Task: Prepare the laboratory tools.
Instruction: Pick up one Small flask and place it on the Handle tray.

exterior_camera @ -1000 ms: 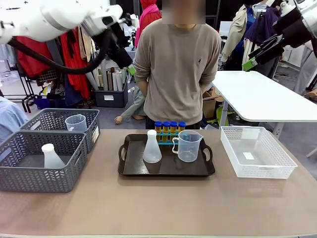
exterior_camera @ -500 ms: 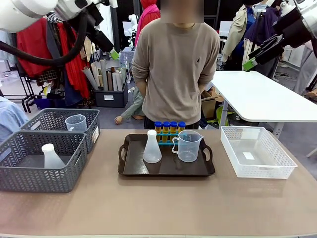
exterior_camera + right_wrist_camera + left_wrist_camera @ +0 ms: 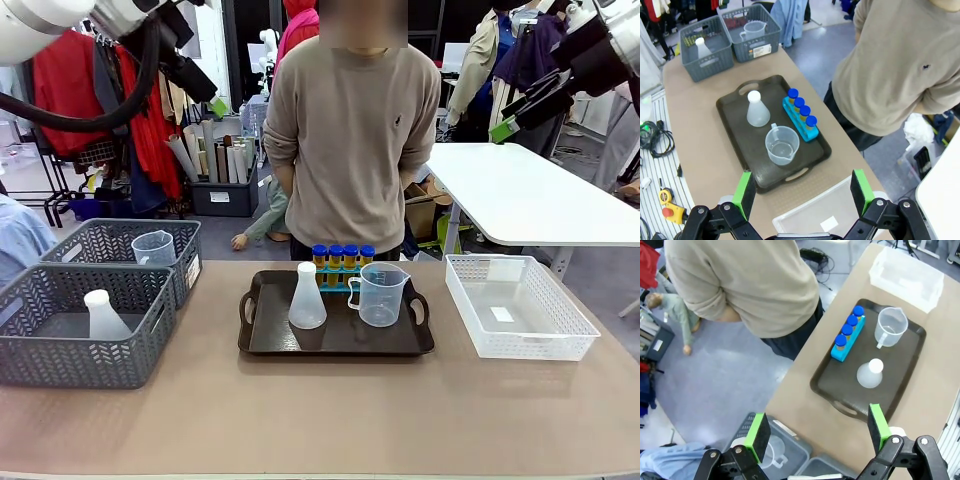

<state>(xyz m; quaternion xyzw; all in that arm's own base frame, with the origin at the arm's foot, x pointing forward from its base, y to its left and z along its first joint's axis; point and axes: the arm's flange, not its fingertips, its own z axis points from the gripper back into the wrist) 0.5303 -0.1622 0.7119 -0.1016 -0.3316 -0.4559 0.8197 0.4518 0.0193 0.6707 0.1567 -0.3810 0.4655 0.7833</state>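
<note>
On the dark tray (image 3: 262, 345) at worktop centre stood the conical flask (image 3: 307, 297), measuring beaker (image 3: 379, 295) and, at twelve o'clock, blue-capped tubes (image 3: 340, 255), grouped as if prepared. Both the left gripper (image 3: 817, 435) and right gripper (image 3: 802, 194) hung high above, fingers spread, empty.

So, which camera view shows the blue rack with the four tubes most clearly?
The right wrist view: the blue rack lies unobstructed on the tray, all four caps visible. The left wrist view also shows it whole, only smaller. In the front view the beaker and flask partly hide it.
</note>
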